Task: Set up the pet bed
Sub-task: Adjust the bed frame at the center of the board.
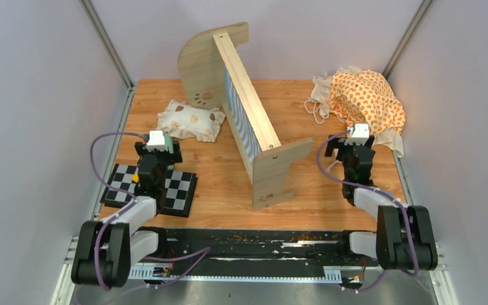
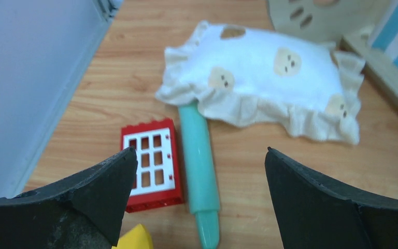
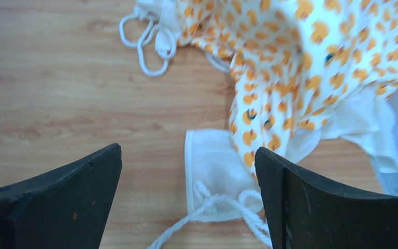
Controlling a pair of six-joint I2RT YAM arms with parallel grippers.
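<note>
Left gripper (image 2: 199, 155): jaws spread wide, grasping nothing, hanging low over the wooden table (image 1: 305, 197). Directly below the gap, a teal cylinder (image 2: 198, 129) lying flat, its far end tucked under the frill of a white pillow (image 2: 269, 72) with brown prints. Just left of the cylinder, a red window brick (image 2: 147, 166), also flat. At the bottom edge of the wrist view, a corner of a yellow piece (image 2: 134, 239). Under the arm in the overhead view, a black-and-white checkerboard (image 1: 181, 190).

Right gripper (image 3: 187, 150): likewise released and wide, nothing between the jaws. Beneath it, a cream corner flap (image 3: 212, 171) of an orange-patterned cushion (image 3: 300, 67), with a white tie cord (image 3: 199, 208) trailing from the flap. Cushion crumpled in a heap at the far right of the table, against the side wall, more cord loops at its left edge.

Between the two arms, well apart from both grippers: the pet bed (image 1: 254, 121), tipped onto one long side. Runs diagonally from far centre toward the near edge. One light-wood side rail on top, blue-white striped base upright and facing left, pillow just beside it. Rounded end boards at either end, paw-print marks visible on the far one.
</note>
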